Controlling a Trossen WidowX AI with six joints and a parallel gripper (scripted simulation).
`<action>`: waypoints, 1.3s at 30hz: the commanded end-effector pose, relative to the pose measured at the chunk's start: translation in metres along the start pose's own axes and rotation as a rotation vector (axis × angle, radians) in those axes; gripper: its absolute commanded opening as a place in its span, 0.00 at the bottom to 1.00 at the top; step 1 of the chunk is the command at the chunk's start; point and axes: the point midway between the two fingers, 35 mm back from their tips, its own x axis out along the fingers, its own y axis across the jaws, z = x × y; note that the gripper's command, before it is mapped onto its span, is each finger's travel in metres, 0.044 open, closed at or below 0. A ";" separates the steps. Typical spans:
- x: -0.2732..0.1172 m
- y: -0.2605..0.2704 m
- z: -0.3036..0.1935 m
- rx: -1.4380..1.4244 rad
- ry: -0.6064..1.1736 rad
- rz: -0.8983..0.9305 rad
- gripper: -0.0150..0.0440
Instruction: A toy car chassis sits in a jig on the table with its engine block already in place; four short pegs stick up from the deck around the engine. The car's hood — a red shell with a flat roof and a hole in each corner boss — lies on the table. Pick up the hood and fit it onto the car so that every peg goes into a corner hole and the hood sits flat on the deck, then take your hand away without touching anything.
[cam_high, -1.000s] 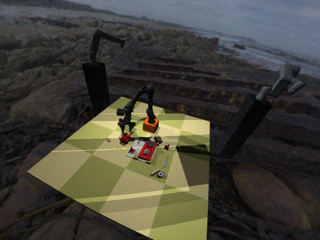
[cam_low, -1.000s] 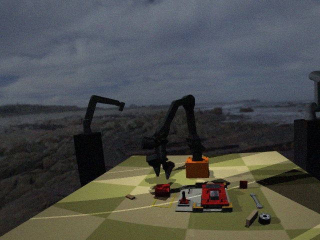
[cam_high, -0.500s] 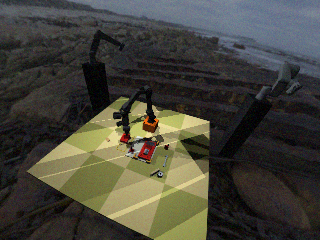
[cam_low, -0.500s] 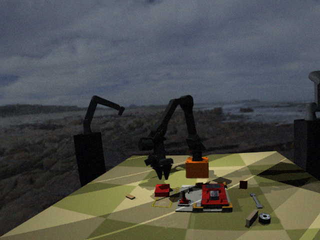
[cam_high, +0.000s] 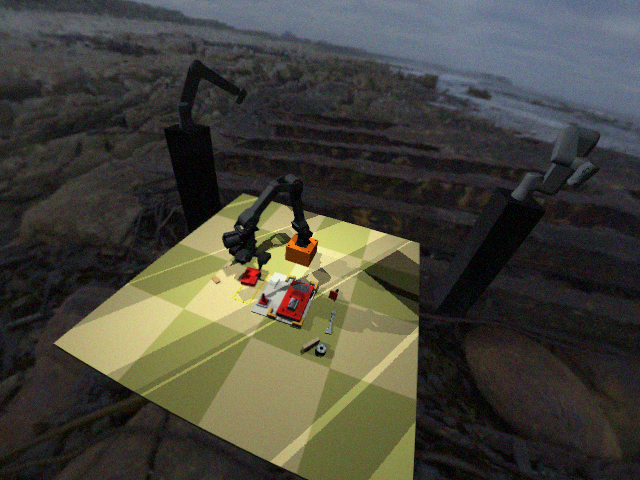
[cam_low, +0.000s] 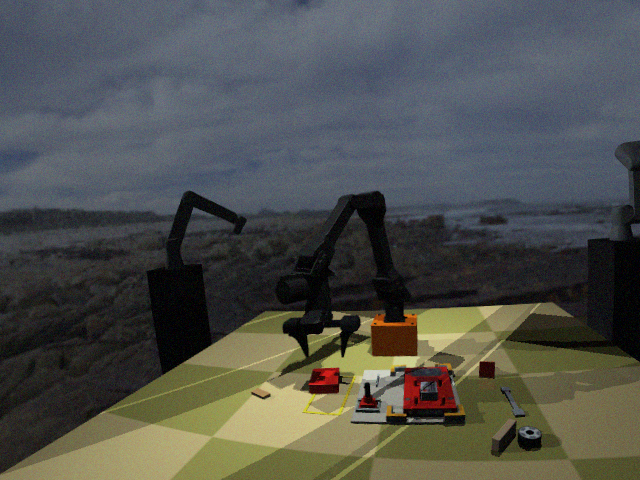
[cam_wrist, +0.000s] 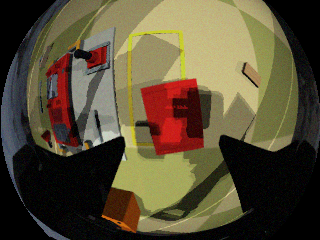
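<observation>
Checkered tabletop (cam_high: 289, 403) (cam_low: 248, 449) (cam_wrist: 145, 55), boxy red hood (cam_high: 250, 276) (cam_low: 324, 381) (cam_wrist: 167, 135), flat roof partly shadowed, tool (cam_high: 251, 262) (cam_low: 325, 355) (cam_wrist: 174, 142) spread wide above.

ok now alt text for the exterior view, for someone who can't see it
An open, empty gripper hangs above a red hood on a checkered table. Beside the hood, a red car chassis sits in a jig; a wrench, two small blocks, a red cube and a round part lie around.
</observation>
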 end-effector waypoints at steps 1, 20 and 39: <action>-0.006 -0.002 0.007 -0.185 0.043 -0.037 1.00; 0.002 -0.003 0.007 -0.185 0.043 -0.037 1.00; 0.019 -0.004 0.007 -0.185 0.043 -0.037 1.00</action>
